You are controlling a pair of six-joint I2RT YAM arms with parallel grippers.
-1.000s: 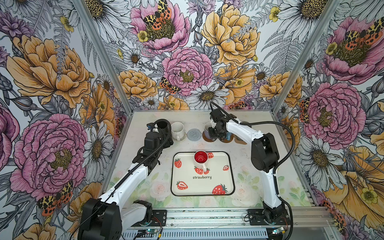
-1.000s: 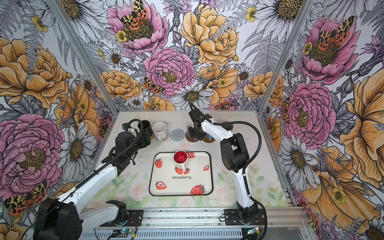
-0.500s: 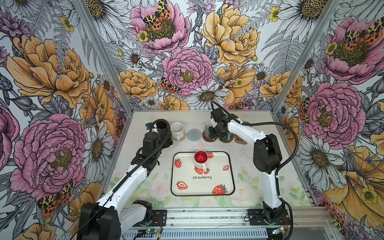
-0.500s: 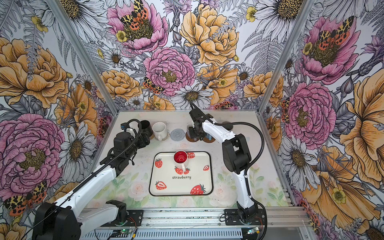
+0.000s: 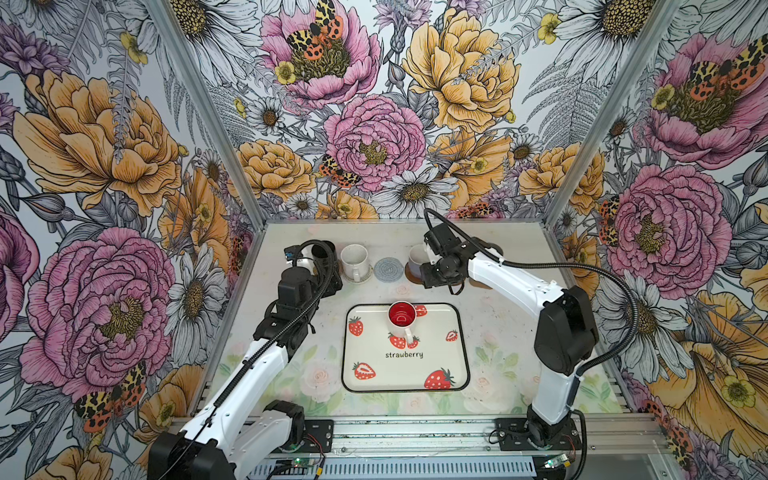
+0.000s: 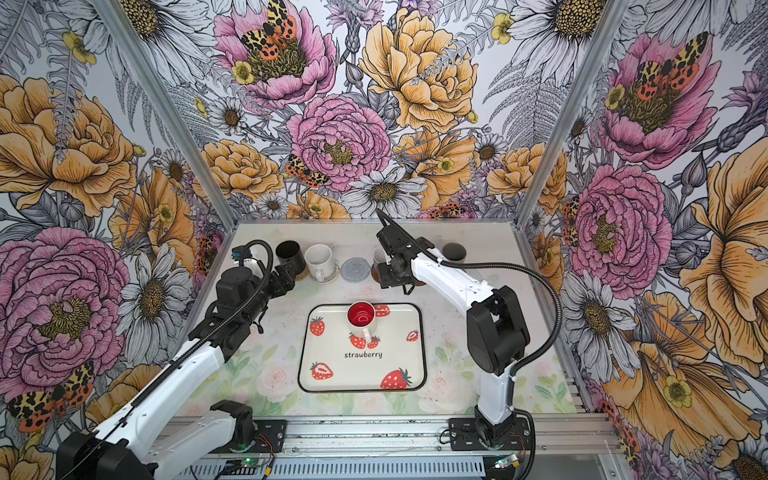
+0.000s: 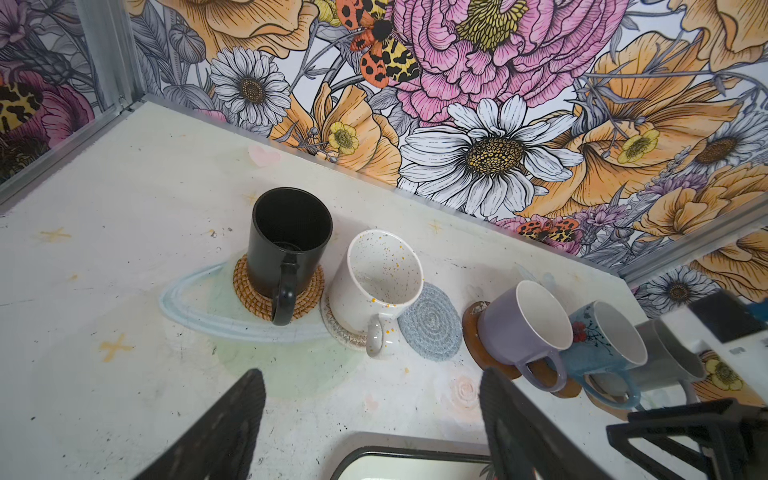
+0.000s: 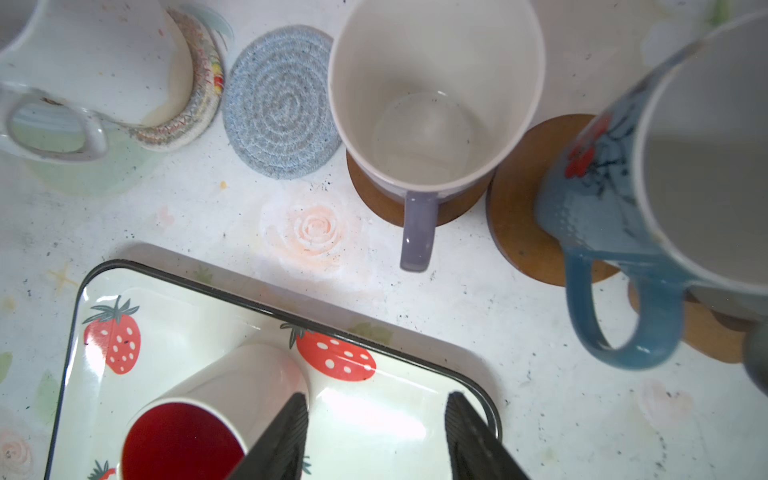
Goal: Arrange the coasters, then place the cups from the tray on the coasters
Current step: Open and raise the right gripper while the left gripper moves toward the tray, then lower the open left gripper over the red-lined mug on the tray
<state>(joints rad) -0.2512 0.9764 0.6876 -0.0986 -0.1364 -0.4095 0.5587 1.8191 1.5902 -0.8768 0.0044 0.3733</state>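
At the back stands a row: black cup [image 7: 286, 245] on a rattan coaster [image 7: 249, 291], speckled white cup [image 7: 378, 282] on a cream woven coaster [image 7: 336, 328], a bare grey-blue coaster [image 8: 278, 104], lilac cup [image 8: 432, 95] and blue cup [image 8: 615, 195] each on a brown coaster [image 8: 519, 216], then a grey cup [image 6: 454, 250]. The white cup with red inside [image 5: 402, 319] stands on the tray [image 5: 453, 353]. My right gripper [image 8: 377, 399] hangs open and empty over the tray's far edge, just in front of the lilac cup. My left gripper [image 7: 370, 382] is open, in front of the black and white cups.
Flowered walls close in the back and both sides. The right arm [image 5: 515, 286] reaches across above the blue and grey cups. A metal rail [image 5: 415, 432] runs along the front edge in front of the tray.
My right gripper has opened, let go of the lilac cup, and drawn back a little toward the tray. The left arm has barely shifted.
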